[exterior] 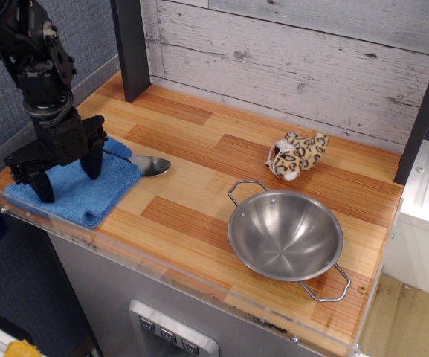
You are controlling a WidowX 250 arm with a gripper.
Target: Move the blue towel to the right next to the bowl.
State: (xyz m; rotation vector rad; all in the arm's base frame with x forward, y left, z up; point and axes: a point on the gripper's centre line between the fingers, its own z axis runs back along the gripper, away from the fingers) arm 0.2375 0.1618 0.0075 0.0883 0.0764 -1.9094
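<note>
The blue towel [88,192] lies folded flat at the left front corner of the wooden counter. My black gripper [67,178] stands over it, open, with one fingertip down on the towel's left part and the other on its upper right part. It holds nothing. The steel bowl [285,236] with two wire loop handles sits upright at the right front of the counter, far from the towel.
A blue-handled metal spoon [146,164] lies just right of the towel, its handle partly behind my gripper. A leopard-print plush toy [297,155] lies behind the bowl. A dark post [131,46] stands at the back left. A clear rim [162,268] edges the front.
</note>
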